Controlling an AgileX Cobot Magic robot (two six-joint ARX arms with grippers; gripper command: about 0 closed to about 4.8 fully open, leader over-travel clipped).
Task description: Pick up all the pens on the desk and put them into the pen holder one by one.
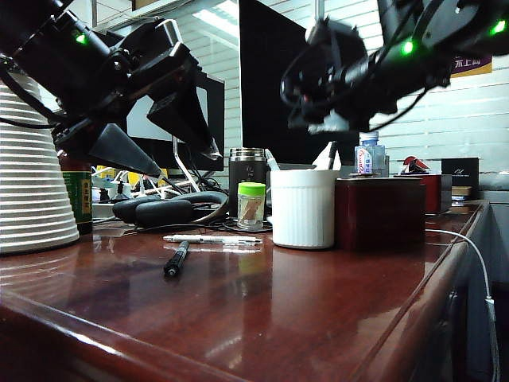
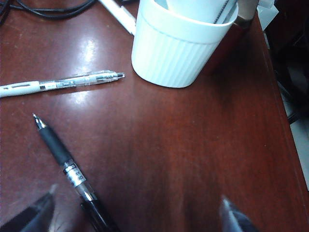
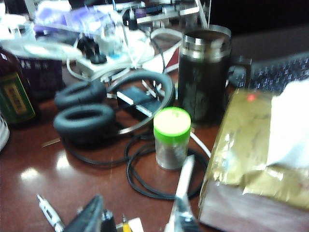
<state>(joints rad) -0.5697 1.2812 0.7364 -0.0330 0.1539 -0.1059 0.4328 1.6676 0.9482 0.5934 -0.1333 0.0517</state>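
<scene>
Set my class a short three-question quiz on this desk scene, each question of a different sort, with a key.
1. Fill in: the left gripper hangs over the desk with its jaws ___.
2. True or false: the black pen lies inside the pen holder.
3. In the exterior view, which gripper is above the pen holder? A: left gripper. B: right gripper.
Key: 1 open; 2 false, it lies on the desk; 3 B.
</scene>
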